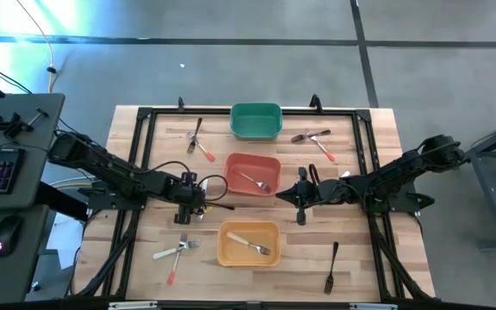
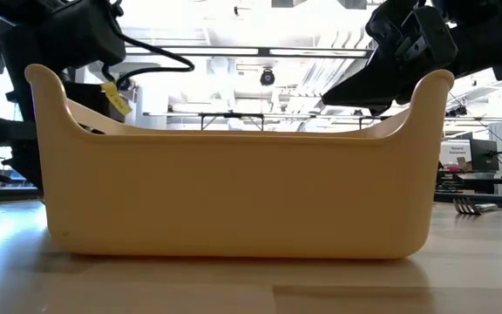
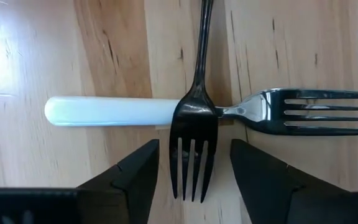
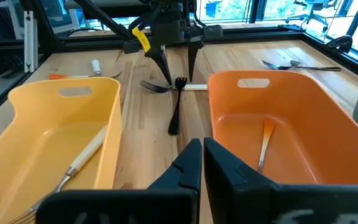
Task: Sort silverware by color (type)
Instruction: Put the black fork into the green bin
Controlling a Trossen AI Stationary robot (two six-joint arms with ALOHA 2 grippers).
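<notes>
A black fork lies on the table, crossing over the neck of a white-handled fork with a silver head. My left gripper points down over them left of the red and yellow bins. It is open, with one finger on each side of the black fork's tines, touching neither fork. The right wrist view shows that gripper above the black fork. My right gripper waits shut, right of the red bin, holding nothing.
A green bin, a red bin holding an orange-handled fork, and a yellow bin holding a white-handled fork stand in a row down the middle. More silverware lies far left, far right, near left and near right.
</notes>
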